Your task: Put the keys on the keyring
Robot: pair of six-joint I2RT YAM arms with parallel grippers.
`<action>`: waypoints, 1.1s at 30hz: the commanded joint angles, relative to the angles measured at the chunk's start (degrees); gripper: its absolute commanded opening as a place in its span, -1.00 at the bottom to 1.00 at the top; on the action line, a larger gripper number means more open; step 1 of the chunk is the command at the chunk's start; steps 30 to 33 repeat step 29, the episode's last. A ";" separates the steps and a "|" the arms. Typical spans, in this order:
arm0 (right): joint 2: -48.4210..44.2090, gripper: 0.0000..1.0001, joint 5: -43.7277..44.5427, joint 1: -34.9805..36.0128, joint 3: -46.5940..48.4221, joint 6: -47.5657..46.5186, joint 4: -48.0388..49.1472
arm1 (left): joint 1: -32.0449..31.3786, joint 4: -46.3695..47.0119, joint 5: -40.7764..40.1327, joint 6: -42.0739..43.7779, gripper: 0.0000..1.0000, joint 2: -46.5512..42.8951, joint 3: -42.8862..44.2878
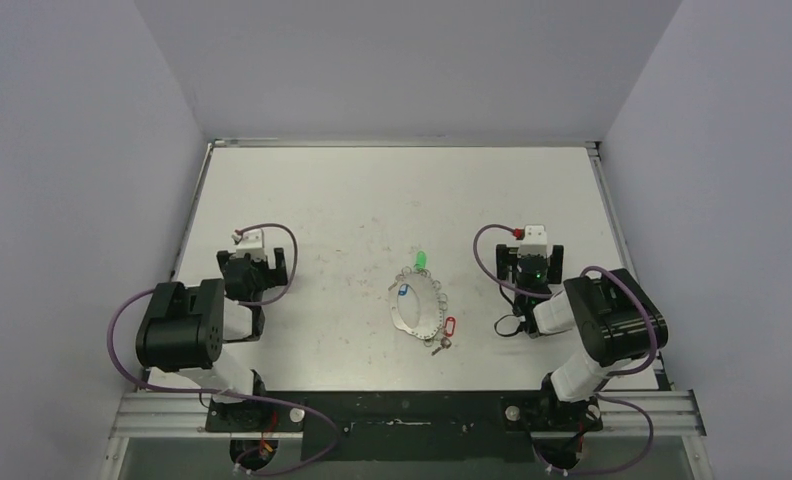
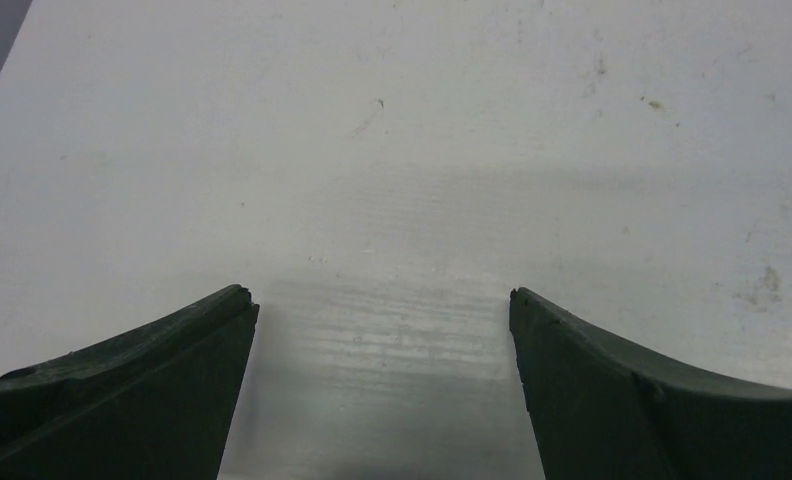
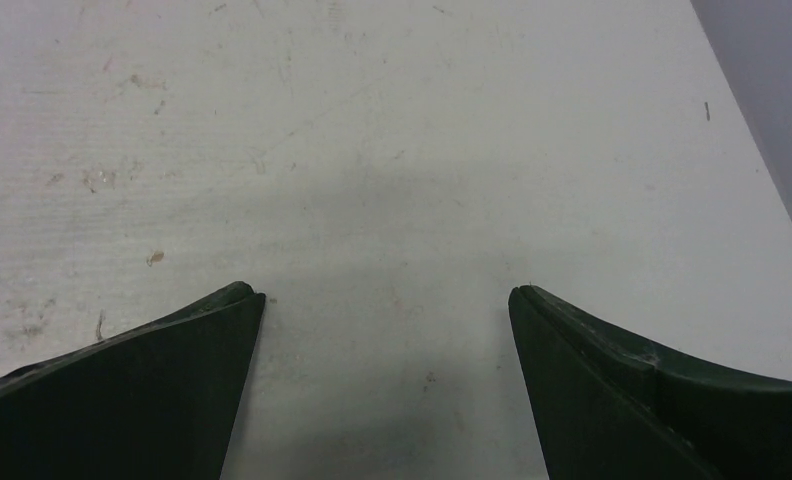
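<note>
In the top view the silver keyring (image 1: pixel 417 310) lies flat on the table between the two arms, small wire loops along its rim. A green-tagged key (image 1: pixel 421 260) lies at its far edge, a blue-tagged key (image 1: pixel 404 291) just inside the hoop at the left, a red-tagged key (image 1: pixel 448 330) at its near right edge. Whether any key hangs on a loop is too small to tell. My left gripper (image 1: pixel 255 268) is open, well left of the ring. My right gripper (image 1: pixel 532 262) is open, to the ring's right. Both wrist views show only bare table between the fingertips (image 2: pixel 234 300) (image 3: pixel 537 300).
The white table (image 1: pixel 372 190) is walled by grey panels at the left, back and right. A black rail (image 1: pixel 402 410) with both arm bases runs along the near edge. Purple cables loop round each arm.
</note>
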 commanded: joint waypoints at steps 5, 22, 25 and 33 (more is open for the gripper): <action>-0.30 1.00 0.19 -3.47 6.77 2.15 -2.91 | -0.22 0.30 0.99 -1.18 0.94 0.53 6.29; -0.12 1.00 -1.98 -4.52 7.45 3.73 -3.86 | -0.10 -3.59 -0.50 -1.98 0.94 0.52 8.27; -0.06 1.00 -1.98 -4.52 7.44 3.73 -3.86 | 0.06 -4.38 -0.15 -2.06 0.94 0.72 8.78; -0.11 1.00 -1.98 -4.56 7.45 3.72 -3.89 | 0.20 -3.77 -0.15 -1.98 0.94 0.50 8.32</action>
